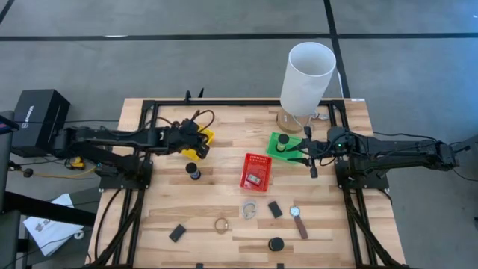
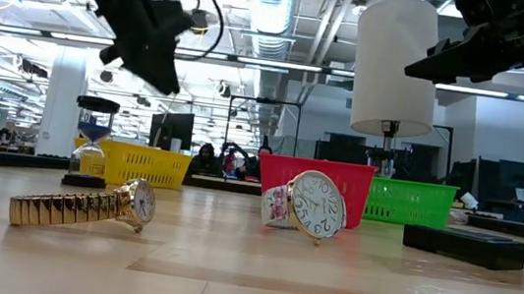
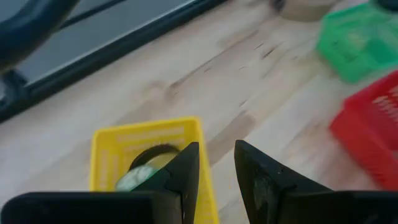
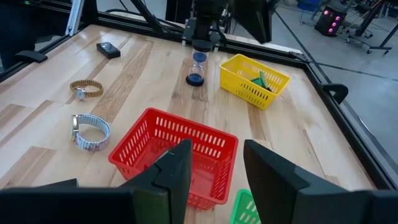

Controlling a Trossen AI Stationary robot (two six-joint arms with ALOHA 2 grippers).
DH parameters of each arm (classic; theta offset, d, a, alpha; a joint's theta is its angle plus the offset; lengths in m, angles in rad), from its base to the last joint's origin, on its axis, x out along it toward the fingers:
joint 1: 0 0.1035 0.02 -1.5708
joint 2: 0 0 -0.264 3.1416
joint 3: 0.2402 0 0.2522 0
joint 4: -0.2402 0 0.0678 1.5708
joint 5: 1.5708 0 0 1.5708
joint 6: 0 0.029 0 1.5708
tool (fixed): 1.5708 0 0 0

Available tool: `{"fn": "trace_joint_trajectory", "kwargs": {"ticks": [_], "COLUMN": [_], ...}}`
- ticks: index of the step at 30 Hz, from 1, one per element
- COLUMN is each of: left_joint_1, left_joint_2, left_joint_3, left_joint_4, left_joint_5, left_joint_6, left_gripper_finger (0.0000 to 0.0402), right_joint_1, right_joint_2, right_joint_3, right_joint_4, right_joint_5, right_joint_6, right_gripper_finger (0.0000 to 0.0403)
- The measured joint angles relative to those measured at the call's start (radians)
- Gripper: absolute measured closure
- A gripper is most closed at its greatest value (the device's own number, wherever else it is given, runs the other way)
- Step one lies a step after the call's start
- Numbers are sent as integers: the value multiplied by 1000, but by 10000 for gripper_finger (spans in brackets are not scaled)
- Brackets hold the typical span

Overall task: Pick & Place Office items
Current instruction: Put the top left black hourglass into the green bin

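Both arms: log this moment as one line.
left claw: open, above yellow basket | right claw: open, near green basket | red basket: between

Robotics lab in an open industrial hall
Exposed ceiling ducts (image 2: 287, 11), rows of monitors (image 2: 346, 149), grey concrete floor (image 1: 149, 60) around the framed wooden table (image 1: 224, 198).

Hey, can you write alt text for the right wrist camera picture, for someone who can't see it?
The right gripper's two dark open fingers hang above a red plastic basket on a wooden table. Beyond it stand a yellow plastic basket and a small blue hourglass, with a gold-banded watch, a silver-banded watch and a flat black rectangle off to one side.
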Motion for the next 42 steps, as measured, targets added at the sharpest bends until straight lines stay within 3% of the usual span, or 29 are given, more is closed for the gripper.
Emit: {"fn": "trace_joint_trajectory", "kwargs": {"ticks": [6,9,12,19,31,37,42], "left_joint_1": [-75,-108,-143,-211,-213,-220,-220], "left_joint_2": [-41,-42,-34,-35,-26,-8,-9], "left_joint_3": [0,0,0,0,0,-1,-1], "left_joint_4": [-1,-1,-4,-3,-85,-194,-190], "left_joint_5": [7,60,125,136,276,277,277], "left_joint_6": [112,142,148,241,176,134,110], "left_gripper_finger": [307,304,292,250,165,152,152], "right_joint_1": [0,0,0,0,0,0,0], "right_joint_2": [0,0,0,0,0,0,0], "right_joint_3": [0,0,0,0,0,0,0], "right_joint_4": [0,0,0,0,0,-6,-13], "right_joint_5": [0,0,0,0,0,0,0], "right_joint_6": [0,0,0,0,0,0,0], "right_gripper_finger": [266,266,266,266,266,266,266]}}
